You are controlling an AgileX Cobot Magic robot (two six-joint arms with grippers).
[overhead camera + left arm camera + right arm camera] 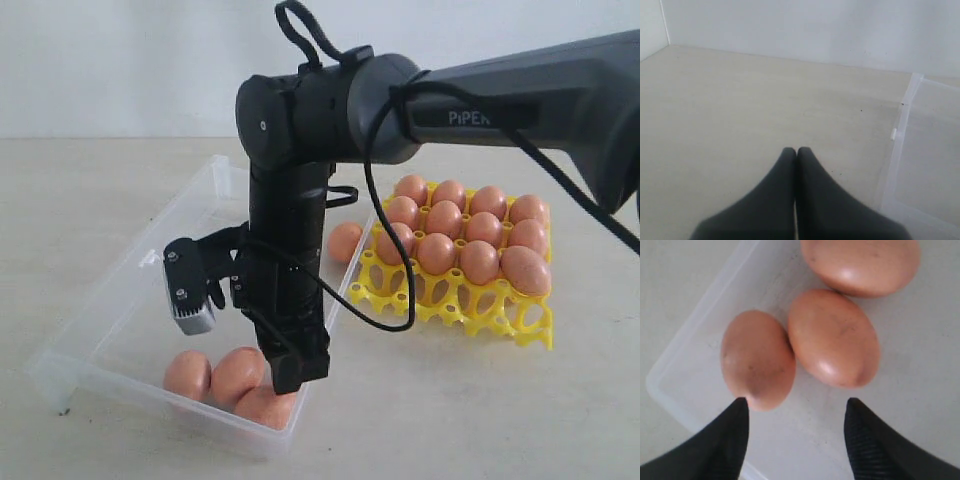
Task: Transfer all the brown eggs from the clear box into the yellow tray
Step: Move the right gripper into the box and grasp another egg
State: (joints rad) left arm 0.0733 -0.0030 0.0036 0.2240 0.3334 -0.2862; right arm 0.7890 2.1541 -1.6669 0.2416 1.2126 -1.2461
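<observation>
While only the exterior view takes in the whole pale table (520,430), each wrist view adds detail it lacks. One arm shows there, the right arm (520,95), dark, reaching across the middle and down into the clear box (120,300) on that view's left. One yellow tray (500,318) stands just beside the box's right wall; neither wrist view shows it. The exterior view does not make out how the jaws stand. The right wrist view does: right gripper (797,402) low over the box floor, jaws well apart, nothing between them, one fingertip (740,412) just beside the end of an egg. The left gripper (796,150) appears in its own wrist view alone: jaws pressed together, empty, above bare table, with the box's rim in frame nearby. Brown eggs (436,253), counted from the exterior view: sixteen. Twelve sit in the tray, three rows of four, a black cable (385,300) crossing in front of some; the front row of four cups is bare. Four lie in the box, three clustered and touching at the near corner, one alone by the far right wall. The right wrist view shows only the three.
</observation>
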